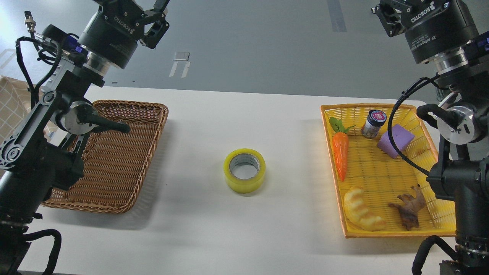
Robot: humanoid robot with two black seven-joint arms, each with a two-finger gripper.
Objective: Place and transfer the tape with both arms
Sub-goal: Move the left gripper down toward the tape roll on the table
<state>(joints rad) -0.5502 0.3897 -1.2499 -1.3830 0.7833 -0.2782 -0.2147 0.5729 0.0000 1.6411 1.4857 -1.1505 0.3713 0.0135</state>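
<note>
The tape (244, 170), a wide yellow translucent roll with a grey-white core, lies flat on the white table (229, 236) near its middle, hole up. My left gripper (156, 18) is raised high at the top left, above the far end of the brown basket. Its two fingers stand apart and hold nothing. My right gripper (386, 15) is raised at the top right, above the far edge of the yellow basket. Its fingers are partly cut off by the frame's top edge. Both grippers are far from the tape.
An empty brown wicker basket (114, 191) sits at the left. A yellow basket (382, 233) at the right holds a toy carrot (340, 152), a small jar (374, 123), a purple block (395, 140), a croissant toy (361, 209) and a brown root-like piece (409, 208).
</note>
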